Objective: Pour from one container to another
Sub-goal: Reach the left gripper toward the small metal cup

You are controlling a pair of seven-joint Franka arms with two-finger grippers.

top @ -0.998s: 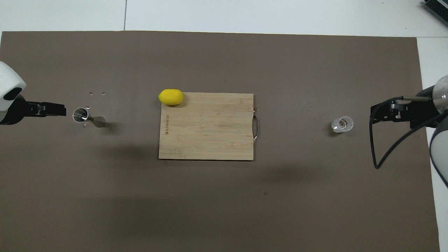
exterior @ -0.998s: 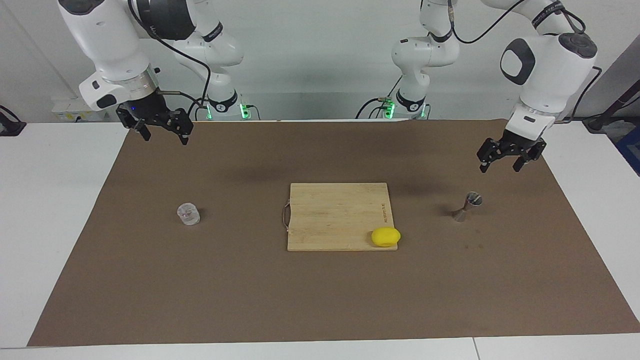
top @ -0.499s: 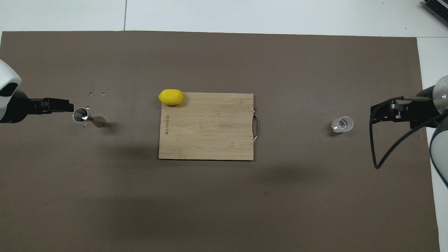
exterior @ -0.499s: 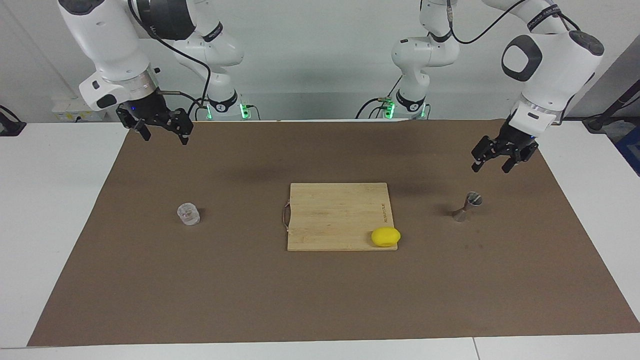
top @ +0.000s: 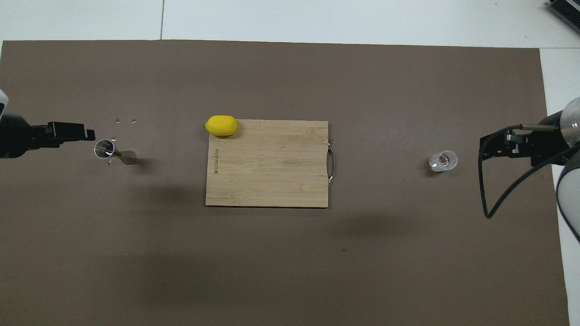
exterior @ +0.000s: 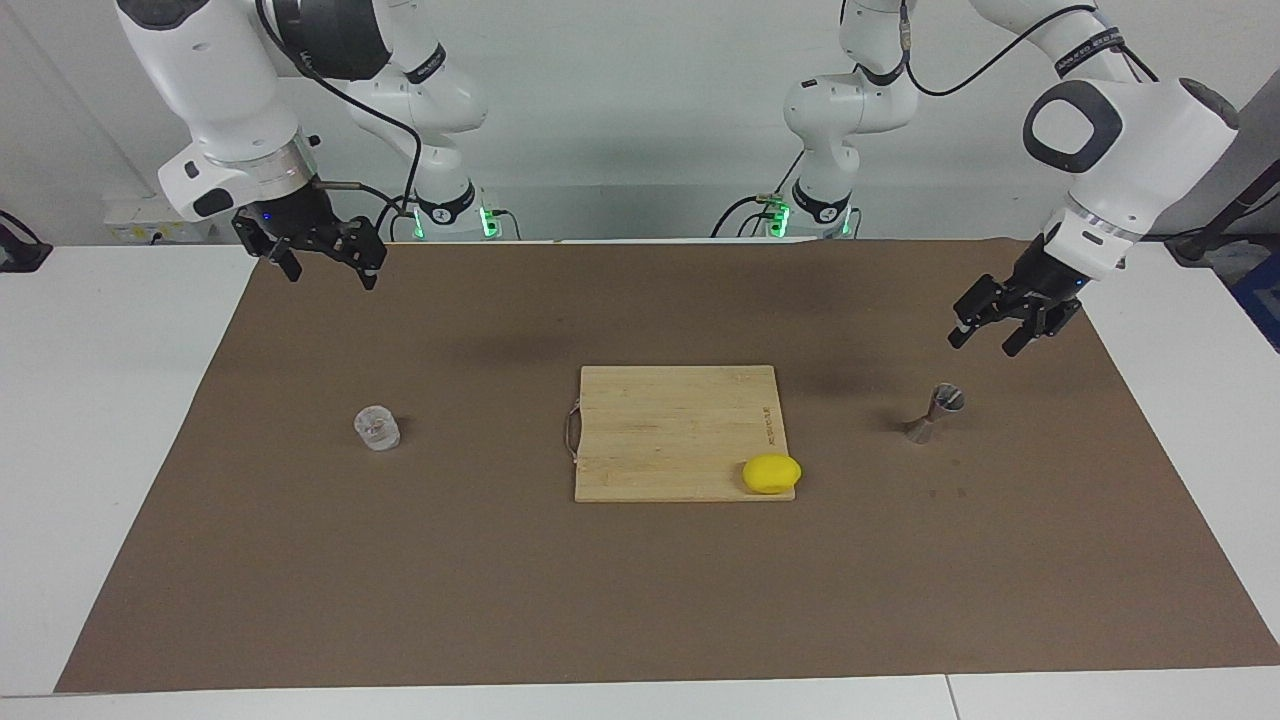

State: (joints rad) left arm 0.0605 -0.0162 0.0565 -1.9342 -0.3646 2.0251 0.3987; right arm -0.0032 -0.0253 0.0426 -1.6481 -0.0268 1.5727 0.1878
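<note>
one glass cup [exterior: 377,428] stands on the table toward the right arm's end from the cutting board [exterior: 680,432]; one jigger [exterior: 937,411] toward the left arm's end. we judge the approach in hand: our left gripper [exterior: 1012,320], spread and empty, must descend onto the jigger. our right gripper [exterior: 318,250] waits open. one lemon [exterior: 771,473].

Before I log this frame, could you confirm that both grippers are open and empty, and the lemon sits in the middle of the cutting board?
Not quite. The left gripper and right gripper are indeed open and empty, but the lemon lies at a corner of the cutting board, overhanging its edge, at the corner farthest from the robots toward the left arm's end. The overhead view shows this plainly.
</note>
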